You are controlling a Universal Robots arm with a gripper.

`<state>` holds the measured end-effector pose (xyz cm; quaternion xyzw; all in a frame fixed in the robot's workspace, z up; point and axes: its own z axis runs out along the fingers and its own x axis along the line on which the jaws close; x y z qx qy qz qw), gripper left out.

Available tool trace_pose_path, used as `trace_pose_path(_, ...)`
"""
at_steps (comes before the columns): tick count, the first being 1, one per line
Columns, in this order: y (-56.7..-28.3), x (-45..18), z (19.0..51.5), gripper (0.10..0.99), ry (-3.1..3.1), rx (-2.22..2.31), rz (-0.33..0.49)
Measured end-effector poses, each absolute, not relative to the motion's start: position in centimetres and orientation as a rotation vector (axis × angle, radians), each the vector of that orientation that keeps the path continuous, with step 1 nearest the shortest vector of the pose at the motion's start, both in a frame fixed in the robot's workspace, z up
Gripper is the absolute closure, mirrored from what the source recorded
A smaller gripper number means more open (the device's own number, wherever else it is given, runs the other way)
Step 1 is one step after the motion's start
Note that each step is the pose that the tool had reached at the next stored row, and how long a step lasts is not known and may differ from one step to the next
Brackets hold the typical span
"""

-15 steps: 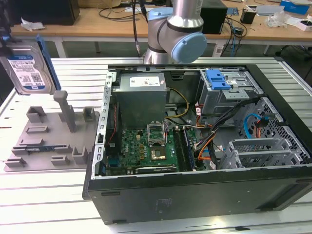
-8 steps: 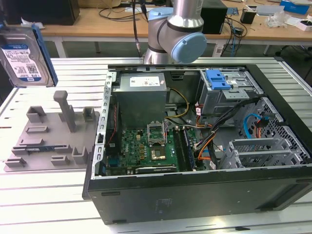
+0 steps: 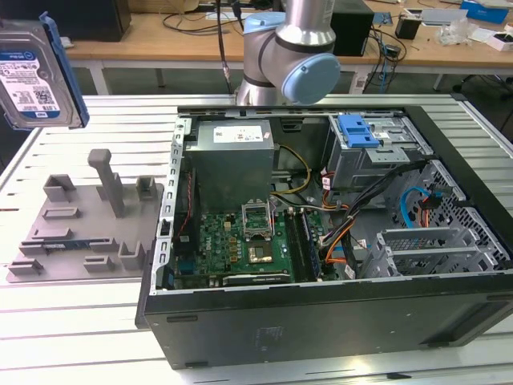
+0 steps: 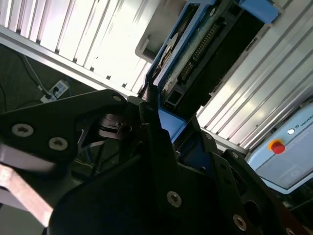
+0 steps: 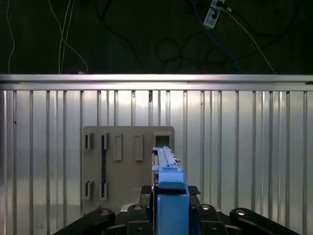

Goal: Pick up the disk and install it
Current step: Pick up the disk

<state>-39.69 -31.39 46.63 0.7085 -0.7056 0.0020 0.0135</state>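
Observation:
The disk, a silver hard drive with a white-and-blue label and a blue bracket, hangs upright in the air at the exterior view's upper left, above the grey holder plate. In the first wrist view the disk shows edge-on, its blue bracket clamped in my gripper, with the holder plate below it. The second wrist view shows the disk from its connector side, and the black fingers are shut on its blue edge.
An open computer case lies on the slatted metal table at the exterior view's right. Inside are a grey power-supply box, a motherboard and a drive cage with a blue latch. The arm's base stands behind the case.

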Motion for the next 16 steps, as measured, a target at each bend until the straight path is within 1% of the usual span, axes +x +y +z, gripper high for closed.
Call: trace_pose_path(16, -34.3, -36.3, 47.8, 0.718, -2.196, 2.204, 0.002)
